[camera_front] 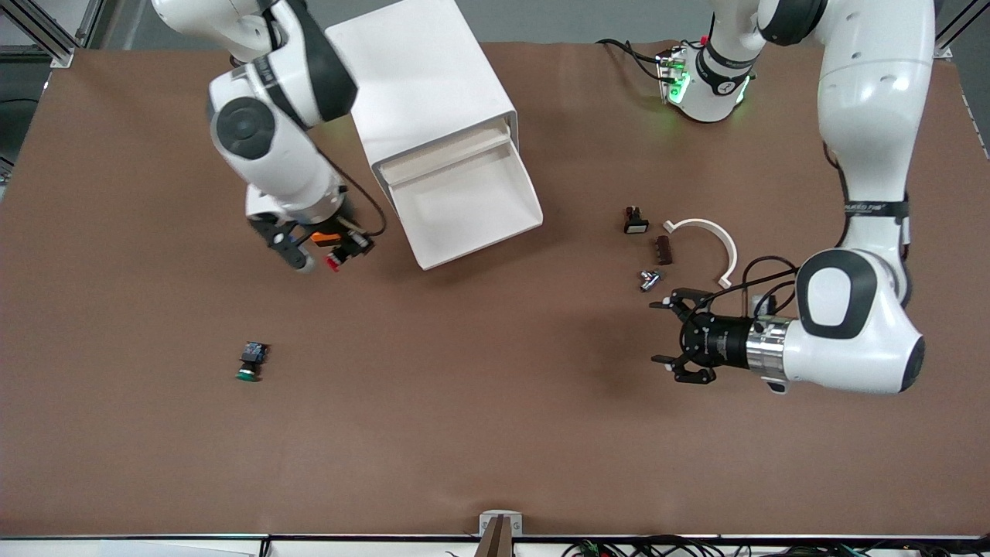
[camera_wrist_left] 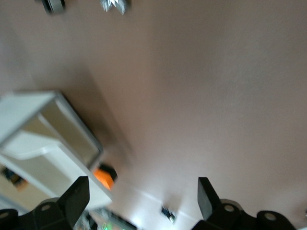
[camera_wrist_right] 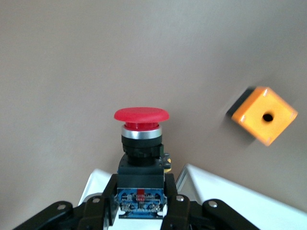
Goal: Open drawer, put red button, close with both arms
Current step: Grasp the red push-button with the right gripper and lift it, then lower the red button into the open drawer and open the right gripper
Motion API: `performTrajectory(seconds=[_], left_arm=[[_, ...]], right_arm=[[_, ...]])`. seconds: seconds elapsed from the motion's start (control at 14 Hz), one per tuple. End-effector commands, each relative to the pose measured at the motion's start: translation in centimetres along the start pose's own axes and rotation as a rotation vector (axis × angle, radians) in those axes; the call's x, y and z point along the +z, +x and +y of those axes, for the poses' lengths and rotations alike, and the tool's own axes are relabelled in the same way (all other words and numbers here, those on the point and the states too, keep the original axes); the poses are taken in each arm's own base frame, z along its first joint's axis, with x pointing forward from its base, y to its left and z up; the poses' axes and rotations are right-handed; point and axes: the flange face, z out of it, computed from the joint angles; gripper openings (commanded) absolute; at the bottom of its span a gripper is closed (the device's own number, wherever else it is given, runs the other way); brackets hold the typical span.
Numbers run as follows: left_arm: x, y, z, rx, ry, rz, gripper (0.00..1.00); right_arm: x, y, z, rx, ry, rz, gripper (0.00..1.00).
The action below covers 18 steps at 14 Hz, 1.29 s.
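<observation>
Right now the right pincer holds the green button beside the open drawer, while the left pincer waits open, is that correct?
Not quite: the right pincer holds the red button, as the right wrist view shows. The green one lies on the table. The drawer is open, and the left pincer waits open.

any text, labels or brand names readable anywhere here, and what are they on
None can be read in full.
Band on the left arm: a printed word, too small to read.
Bluish back of the red button, held in the shut right pincer: fine print, too small to read.
Drawer, orange cube, green-capped button: no visible text.
</observation>
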Motion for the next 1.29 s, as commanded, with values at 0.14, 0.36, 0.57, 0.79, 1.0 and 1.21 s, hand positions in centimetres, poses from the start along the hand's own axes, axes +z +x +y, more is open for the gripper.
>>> performTrajectory(seconds=[0.14,0.36,0.57,0.79,1.0,1.21], left_arm=[[-2.3,-1.7,-3.8,0.376,0.036,0.222,0.99],[-2.9,-2.4,-4.9,0.548,0.062,0.334,0.99],[-1.4,-3.9,-5.5,0.666,0.103,0.380,0.99],[1.6,-6.2,-5.9,0.826,0.149,0.438,0.99],[6.2,-8.6,-6.3,0.997,0.180,0.504,0.99],[10.4,-10.6,-6.4,1.072,0.171,0.525,0.99]], right_arm=[[1.3,-8.1,-1.8,0.123,0.047,-0.002,0.00],[3.6,-12.2,-3.1,0.170,0.069,0.000,0.00],[5.5,-15.5,-4.7,0.199,0.074,0.002,0.00],[7.1,-17.7,-6.2,0.218,0.064,0.008,0.00],[7.7,-18.8,-6.1,0.208,0.052,0.008,0.00],[8.3,-19.7,-6.0,0.241,0.039,0.010,0.02]])
